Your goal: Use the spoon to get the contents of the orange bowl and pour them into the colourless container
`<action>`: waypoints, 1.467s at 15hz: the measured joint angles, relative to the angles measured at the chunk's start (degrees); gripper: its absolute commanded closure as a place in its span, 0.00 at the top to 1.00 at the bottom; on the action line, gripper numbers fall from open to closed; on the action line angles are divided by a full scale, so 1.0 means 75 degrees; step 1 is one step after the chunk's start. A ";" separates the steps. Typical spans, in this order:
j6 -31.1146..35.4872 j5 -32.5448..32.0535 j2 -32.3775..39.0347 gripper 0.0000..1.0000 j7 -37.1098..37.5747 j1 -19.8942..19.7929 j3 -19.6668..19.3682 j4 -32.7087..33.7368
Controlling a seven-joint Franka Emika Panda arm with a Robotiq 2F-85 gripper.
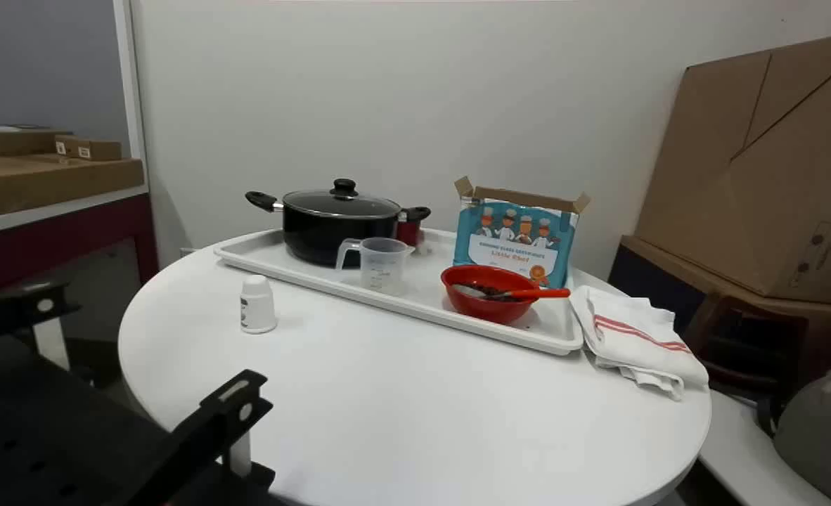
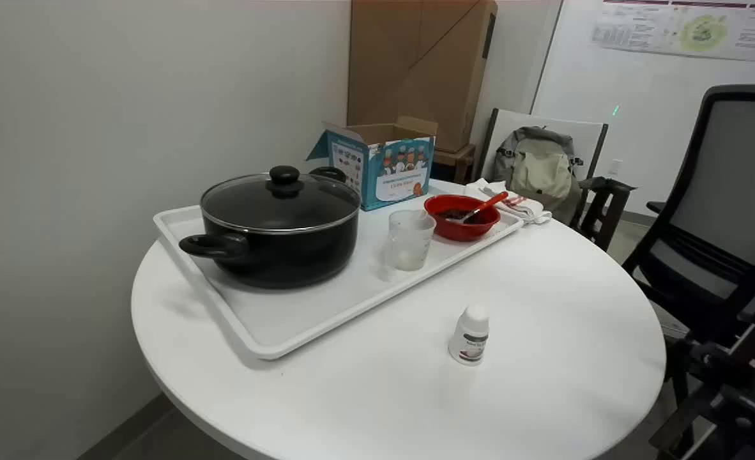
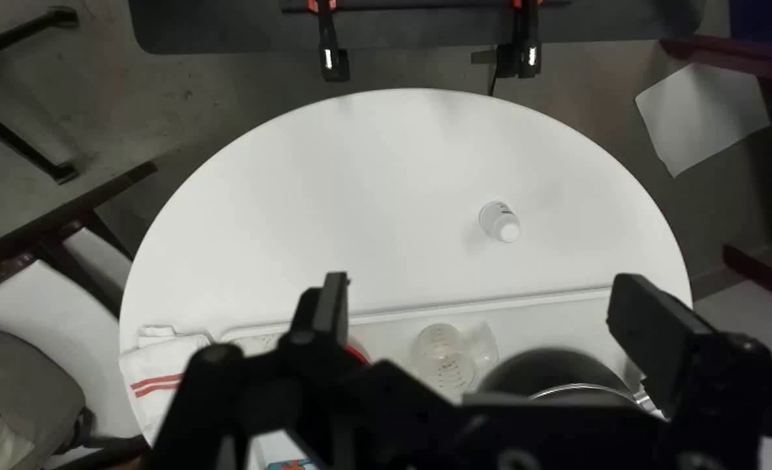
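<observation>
The fingers [image 3: 650, 339] of the Robotiq gripper [image 3: 481, 310] stand wide apart in the wrist view. Through the space between them, down on the round white table [image 3: 360, 196], a clear graduated measuring cup [image 3: 441, 356] appears, with the curved side of a black pot [image 3: 549, 372] near it. A sliver of the red-orange bowl [image 3: 358, 354] peeks out beside one finger, the rest of it blocked from sight there.

In both exterior views the bowl sits upright in a white rimmed tray [image 2: 313, 310], near one end. Dark contents [image 2: 452, 213] lie inside it, too fine to name. The spoon [image 1: 528, 294] leans in the bowl, its greyish head inside and its red-orange handle slanting out over the rim. The measuring cup stands upright on the same tray, between the bowl and the pot, apart from the bowl, its handle on the pot's side. The pot wears its glass lid [image 1: 317, 203], topped by a black knob [image 1: 344, 187].

Just behind the bowl is a teal Little Chef cardboard box [image 1: 514, 232], flaps up. A white dish towel [image 1: 640, 337] with red stripes lies folded just beside the tray's end. A small white bottle [image 2: 470, 335] stands upright on the table, outside the tray. Something red [image 1: 408, 232], mostly hidden, shows behind the pot. Farther off are a tall brown carton [image 1: 760, 183], a grey backpack [image 2: 537, 166] and a black mesh-backed office chair [image 2: 729, 191]
</observation>
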 measured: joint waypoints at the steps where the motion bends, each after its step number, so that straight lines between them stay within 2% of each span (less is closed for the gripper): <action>1: 0.0000 0.0000 0.0000 1.00 0.0000 0.0000 0.0000 0.0000; 9: 0.0011 -0.0033 0.0007 1.00 0.0000 0.0001 0.0000 0.0000; 12: 0.0126 -0.0506 0.0221 1.00 -0.0002 -0.0003 0.0000 0.0024; 19: 0.1084 -0.2250 0.2105 1.00 -0.0226 -0.0295 -0.0120 0.0655; 22: 0.1278 -0.2542 0.3097 1.00 -0.0965 -0.0282 -0.0280 0.1222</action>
